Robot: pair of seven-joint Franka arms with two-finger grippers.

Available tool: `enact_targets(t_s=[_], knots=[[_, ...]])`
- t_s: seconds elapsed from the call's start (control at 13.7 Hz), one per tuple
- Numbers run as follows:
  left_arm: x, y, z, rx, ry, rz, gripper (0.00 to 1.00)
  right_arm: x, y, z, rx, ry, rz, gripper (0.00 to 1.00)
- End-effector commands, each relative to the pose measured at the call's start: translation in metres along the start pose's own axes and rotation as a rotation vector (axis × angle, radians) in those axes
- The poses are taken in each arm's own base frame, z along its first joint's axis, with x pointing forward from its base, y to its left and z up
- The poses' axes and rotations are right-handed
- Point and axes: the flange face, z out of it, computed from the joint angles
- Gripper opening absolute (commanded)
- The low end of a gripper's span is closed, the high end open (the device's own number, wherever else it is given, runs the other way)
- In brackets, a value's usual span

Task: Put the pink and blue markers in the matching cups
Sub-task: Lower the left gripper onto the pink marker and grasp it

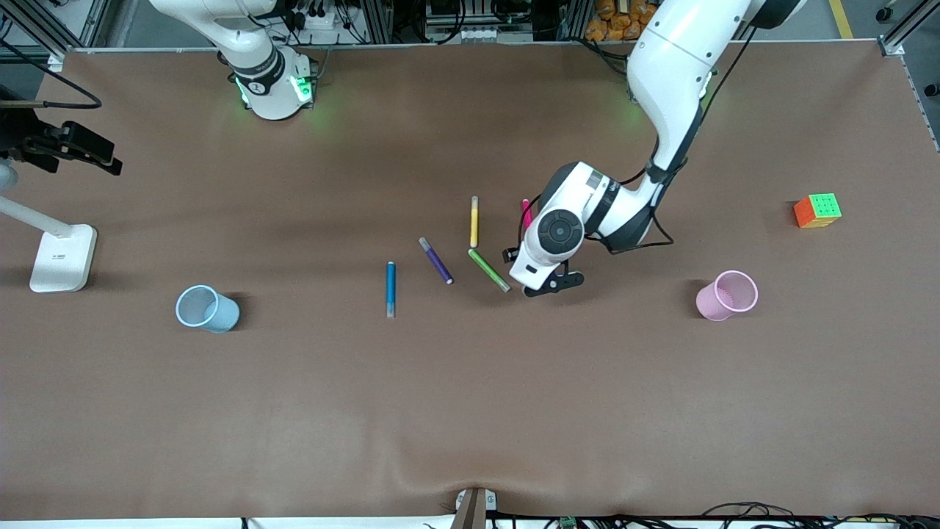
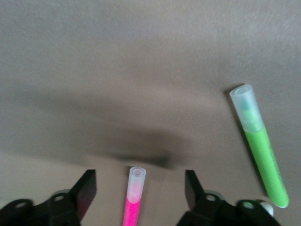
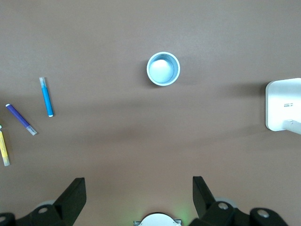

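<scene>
Your left arm's wrist hides part of the slim magenta-pink marker [image 1: 526,212] at frame centre; the rest shows. The left pincer [image 2: 140,190] hangs low, fingers wide apart astride it, holding nothing. The green marker [image 1: 489,270] lies just beside it.

The right pincer [image 3: 138,195] waits, wide open and empty, at the frame's upper left.

The slim blue marker [image 1: 391,289] lies on the brown tabletop [image 1: 470,411] centre-left. The pale blue cup [image 1: 207,308] stands at left, the pale pink cup [image 1: 727,295] at right.

The left arm's wrist hides part of the pink marker [image 1: 526,211].
</scene>
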Motion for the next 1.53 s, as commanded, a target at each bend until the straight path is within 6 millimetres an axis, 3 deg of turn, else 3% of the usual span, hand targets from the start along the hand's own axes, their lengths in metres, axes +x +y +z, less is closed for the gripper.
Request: enact_targets(t_s=[0.0, 0.37, 0.73, 0.95, 1.17, 1.46], knots=[[-0.005, 0.004, -0.001, 0.011, 0.024, -0.009, 0.72, 0.001, 0.000, -0.002, 0.002, -0.004, 0.006, 1.00], [-0.009, 0.000, 0.007, 0.025, 0.013, -0.010, 0.67, 0.000, 0.001, -0.003, 0.002, -0.003, 0.006, 1.00], [-0.008, -0.001, 0.014, 0.032, 0.005, -0.012, 0.54, 0.000, -0.001, -0.001, 0.001, -0.009, 0.003, 1.00], [-0.009, -0.001, 0.017, 0.035, 0.003, -0.011, 0.54, 0.006, -0.021, 0.010, -0.002, -0.025, -0.035, 1.00], [-0.008, 0.000, 0.018, 0.031, 0.004, -0.011, 0.24, 0.014, -0.058, 0.027, -0.009, -0.012, -0.099, 1.00], [-0.006, 0.000, 0.014, 0.024, 0.008, -0.014, 0.00, 0.020, -0.100, 0.057, 0.035, -0.024, -0.156, 1.00]])
